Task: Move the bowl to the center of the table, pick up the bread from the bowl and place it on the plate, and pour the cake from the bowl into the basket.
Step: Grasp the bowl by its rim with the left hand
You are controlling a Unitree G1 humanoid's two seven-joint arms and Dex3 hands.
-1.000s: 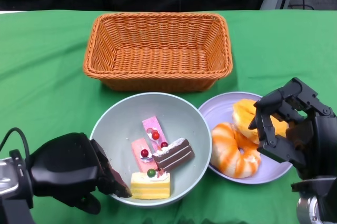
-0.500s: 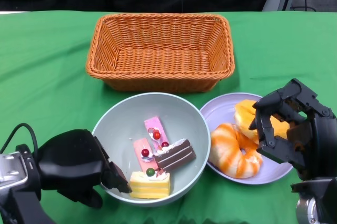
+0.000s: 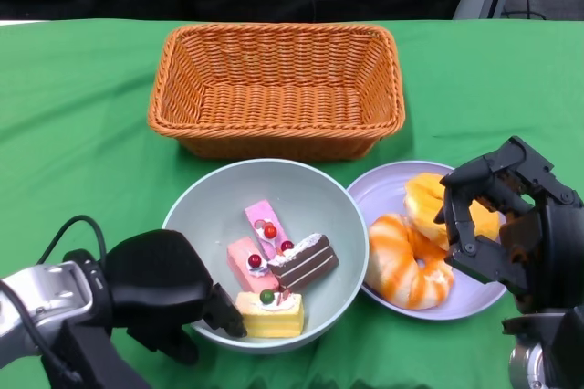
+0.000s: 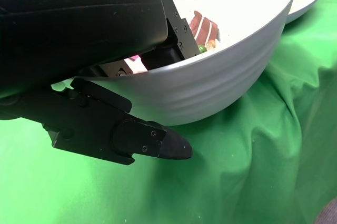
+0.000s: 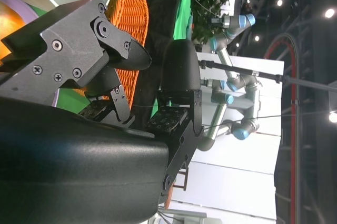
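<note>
The pale grey bowl (image 3: 310, 197) sits in front of the basket (image 3: 274, 88) and holds several cake slices: pink (image 3: 265, 220), chocolate (image 3: 303, 261) and yellow (image 3: 270, 314). My left hand (image 3: 169, 293) straddles the bowl's near left rim. In the left wrist view one finger reaches inside the bowl (image 4: 210, 87) and another finger (image 4: 131, 137) lies under its wall. Two pieces of bread (image 3: 406, 261) lie on the purple plate (image 3: 383, 183) to the bowl's right. My right hand (image 3: 506, 225) hovers over the plate's right side, fingers apart, holding nothing.
The woven orange basket stands empty just behind the bowl and plate. Green cloth (image 3: 73, 133) covers the whole table. The plate touches or nearly touches the bowl's right rim. Black backdrop runs along the far edge.
My left hand has slid right along the bowl's near rim, with more of its forearm in view. The yellow cake has shifted slightly. The right hand has stayed put.
</note>
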